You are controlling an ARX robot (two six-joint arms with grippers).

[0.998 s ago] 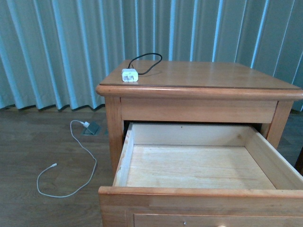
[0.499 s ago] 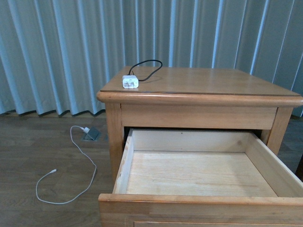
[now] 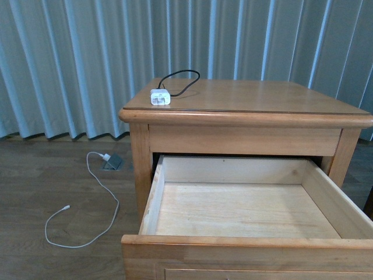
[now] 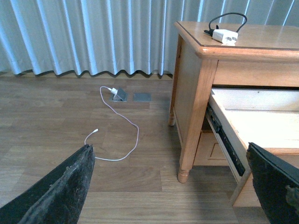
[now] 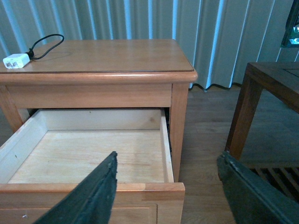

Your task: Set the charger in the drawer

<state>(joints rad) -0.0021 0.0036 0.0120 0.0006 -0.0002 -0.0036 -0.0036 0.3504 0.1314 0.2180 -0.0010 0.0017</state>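
The charger (image 3: 159, 97), a small white cube with a looped black cable, lies on the nightstand top near its front left corner. It also shows in the left wrist view (image 4: 225, 36) and the right wrist view (image 5: 16, 60). The drawer (image 3: 148, 204) stands pulled out wide below the top, its pale interior bare; it also shows in the right wrist view (image 5: 166, 149). My left gripper (image 4: 170, 186) is open and empty, low beside the nightstand's left side. My right gripper (image 5: 166, 191) is open and empty in front of the drawer's right front corner. Neither arm shows in the front view.
The wooden nightstand (image 3: 250, 119) stands before pale curtains. A long thin white cable (image 3: 96, 192) lies on the wood floor to its left, plugged at a floor socket (image 3: 112, 161). A dark wooden table (image 5: 271, 93) stands to the nightstand's right.
The front view has shifted slightly, so the nightstand top and charger sit a little higher than a second ago. The charger and drawer have not moved.
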